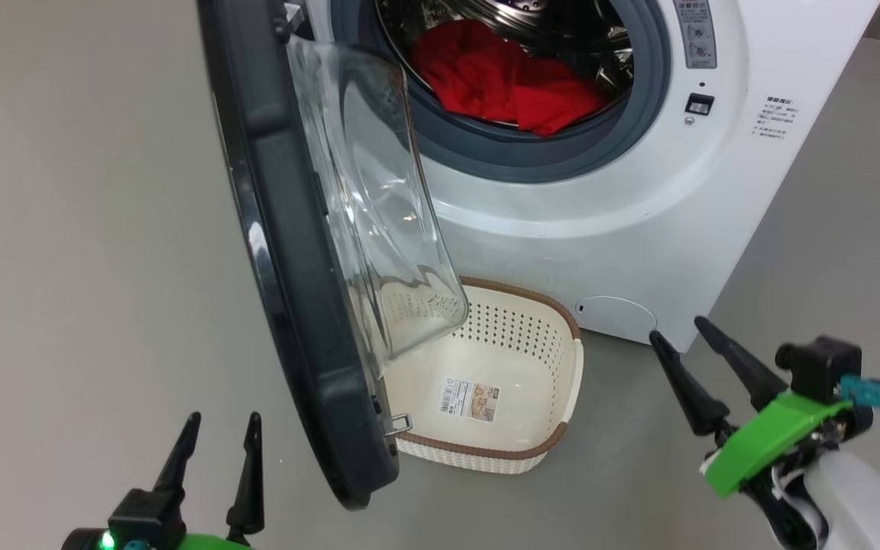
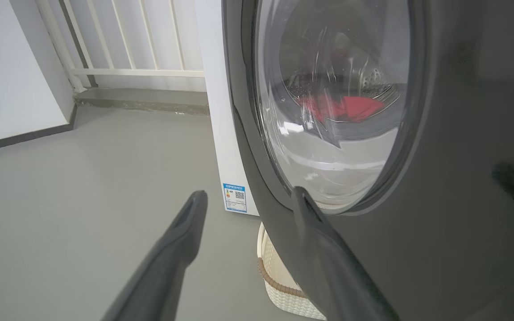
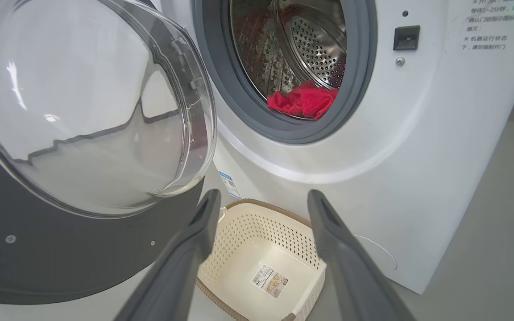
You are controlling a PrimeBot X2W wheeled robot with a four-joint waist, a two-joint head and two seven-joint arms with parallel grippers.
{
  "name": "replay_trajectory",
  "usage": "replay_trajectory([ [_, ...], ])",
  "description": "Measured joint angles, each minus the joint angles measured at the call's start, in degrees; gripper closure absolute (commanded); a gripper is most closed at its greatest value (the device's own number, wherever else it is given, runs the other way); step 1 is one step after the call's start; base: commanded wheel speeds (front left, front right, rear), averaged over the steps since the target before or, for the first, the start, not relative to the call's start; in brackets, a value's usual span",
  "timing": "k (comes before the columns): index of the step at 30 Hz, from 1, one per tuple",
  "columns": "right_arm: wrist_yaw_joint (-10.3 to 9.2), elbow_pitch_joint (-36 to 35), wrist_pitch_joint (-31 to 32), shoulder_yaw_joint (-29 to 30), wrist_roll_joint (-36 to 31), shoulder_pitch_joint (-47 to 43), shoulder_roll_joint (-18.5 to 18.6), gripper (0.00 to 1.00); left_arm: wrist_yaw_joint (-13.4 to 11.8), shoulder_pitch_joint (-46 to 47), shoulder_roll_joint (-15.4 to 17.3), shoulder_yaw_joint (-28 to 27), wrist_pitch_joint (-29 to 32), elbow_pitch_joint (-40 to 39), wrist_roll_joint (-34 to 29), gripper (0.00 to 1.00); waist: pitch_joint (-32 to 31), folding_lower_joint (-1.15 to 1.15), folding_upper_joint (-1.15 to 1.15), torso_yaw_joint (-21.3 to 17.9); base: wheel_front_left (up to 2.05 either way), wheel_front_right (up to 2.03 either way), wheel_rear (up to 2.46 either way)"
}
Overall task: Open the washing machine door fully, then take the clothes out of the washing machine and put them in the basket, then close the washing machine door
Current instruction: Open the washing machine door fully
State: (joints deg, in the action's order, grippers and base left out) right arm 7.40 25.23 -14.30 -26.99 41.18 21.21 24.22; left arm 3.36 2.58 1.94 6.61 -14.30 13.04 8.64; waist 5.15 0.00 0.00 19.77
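Grey floor, basket seemingly beneath door

Bright red clothes against the steel, hole-dotted drum, with a grey gasket on the white washing machine. The washing machine door has a black rim and clear glass, and the basket is cream, dotted with holes, with a brown woven rim. My left tool and right tool have black fingers and vivid green bodies.

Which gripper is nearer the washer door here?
Left. The left gripper hangs close to the outer face of the door; the right gripper is past the basket, off the door's inner side.
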Motion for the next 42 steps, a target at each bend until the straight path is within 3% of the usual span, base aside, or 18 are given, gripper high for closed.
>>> replay_trajectory([
  [9, 0.00, -5.95, 0.00, 9.37, -13.46, -9.79, -4.24, 0.00, 0.00, -0.02, 0.00, 0.09, 0.00, 0.09, 0.00, 0.00, -0.46, 0.00, 0.00, 0.53, 0.00, 0.00, 0.00],
  [20, 0.00, -7.12, 0.00, 14.66, -17.30, -13.90, -6.87, 0.00, -0.01, -0.06, 0.00, 0.10, 0.00, 0.08, 0.18, 0.00, -0.34, 0.00, 0.00, 0.28, 0.00, 0.00, 0.00],
  [21, 0.00, -7.19, 0.00, 14.84, -17.41, -13.90, -6.92, 0.00, -0.02, -0.06, 0.00, 0.05, 0.00, 0.02, 0.51, 0.11, -0.36, -0.01, 0.00, 0.27, 0.00, 0.00, 0.00],
  [22, 0.00, -7.22, 0.00, 14.93, -17.41, -13.90, -6.97, 0.00, -0.02, -0.06, 0.00, -0.03, 0.00, -0.04, 1.23, 0.69, -0.42, 0.00, 0.00, 0.27, 0.00, 0.00, 0.00],
  [23, 0.00, -7.28, 0.00, 14.99, -17.42, -13.90, -7.03, 0.00, -0.02, -0.06, -0.01, -0.22, 0.00, -0.10, 2.05, 1.00, -0.49, 0.00, 0.00, 0.28, 0.00, 0.00, 0.00],
  [29, 0.00, -7.49, 0.00, 15.41, -17.49, -13.91, -7.42, 0.00, 0.64, 1.19, -0.05, -4.88, 0.00, -4.04, 5.45, 1.00, -0.81, 0.00, 0.00, 0.85, 0.00, 0.00, 0.00],
  [34, 0.00, -7.67, 0.00, 15.94, -17.68, -13.91, -7.40, 0.00, 0.99, 5.73, -0.04, -8.09, -0.25, -13.88, 7.30, 1.00, -1.29, 0.00, 0.00, 1.01, 0.00, 0.00, 0.00],
  [37, 0.00, -7.93, 0.00, 16.55, -17.90, -13.91, -7.44, 0.00, 1.00, 6.06, -0.02, -6.60, -0.42, -20.28, 9.09, 1.00, -1.61, 0.00, 0.00, 0.89, 0.00, 0.00, 0.00],
  [42, 0.00, -8.03, 0.00, 16.77, -17.90, -13.96, -7.68, 0.00, 0.99, 4.80, 0.01, 0.49, -0.44, -27.72, 8.95, 1.00, -1.89, 0.00, 0.00, 0.61, 0.00, 0.00, 0.00],
])
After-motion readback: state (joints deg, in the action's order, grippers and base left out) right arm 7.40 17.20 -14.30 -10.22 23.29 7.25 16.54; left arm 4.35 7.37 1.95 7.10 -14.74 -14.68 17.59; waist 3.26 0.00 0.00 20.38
